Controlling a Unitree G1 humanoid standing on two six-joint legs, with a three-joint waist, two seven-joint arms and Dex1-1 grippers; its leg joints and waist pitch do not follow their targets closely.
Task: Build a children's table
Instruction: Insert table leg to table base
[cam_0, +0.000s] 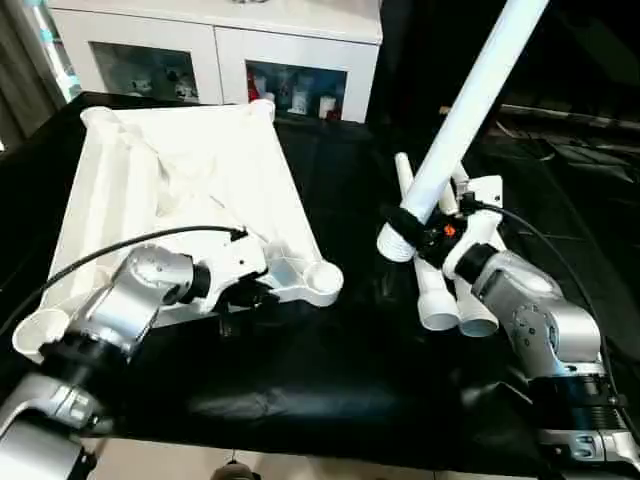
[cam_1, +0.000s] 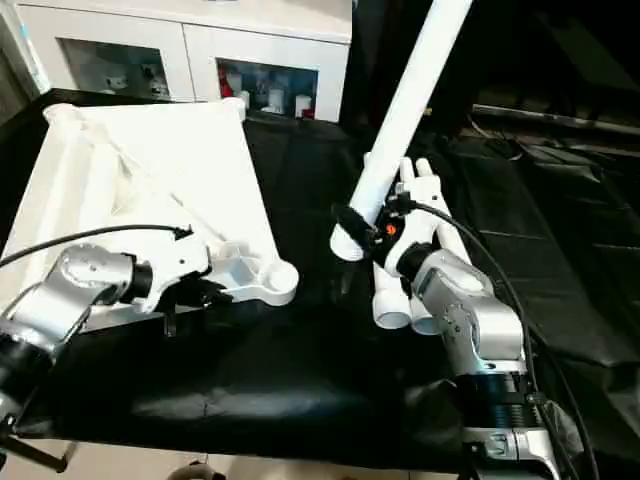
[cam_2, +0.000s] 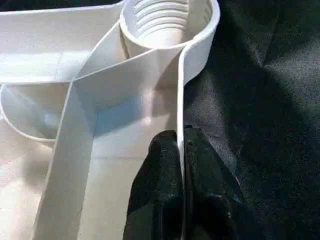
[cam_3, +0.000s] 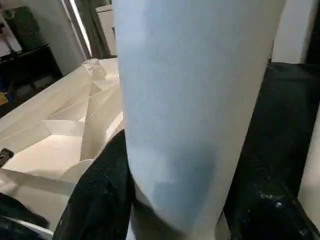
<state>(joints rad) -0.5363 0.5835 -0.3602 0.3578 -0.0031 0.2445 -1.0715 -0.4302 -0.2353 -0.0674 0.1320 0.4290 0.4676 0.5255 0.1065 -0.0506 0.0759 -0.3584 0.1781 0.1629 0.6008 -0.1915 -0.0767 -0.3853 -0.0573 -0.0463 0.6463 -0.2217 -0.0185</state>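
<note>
White plastic: I see the tabletop (cam_0: 180, 190) lying underside up on the black cloth (cam_0: 340, 370), ribs and round corner sockets showing.
Left gripper (cam_2: 181, 150): I have it pinched tight on the tabletop's thin side wall, one black finger inside the rim and one outside, just short of the near corner socket (cam_2: 167, 22).
Right gripper (cam_0: 418, 228): I have it clamped around one leg (cam_0: 465, 110), fingers about half spread by the tube's width.
Held leg: it slants up and away from the gripper, its lower end hanging just beside the spare legs.
Spare legs (cam_0: 440, 290): I count at least two lying together on the cloth under my right wrist, well apart from the tabletop.
Background: a white cabinet (cam_0: 220, 50) with glass doors stands behind the table's far edge.
</note>
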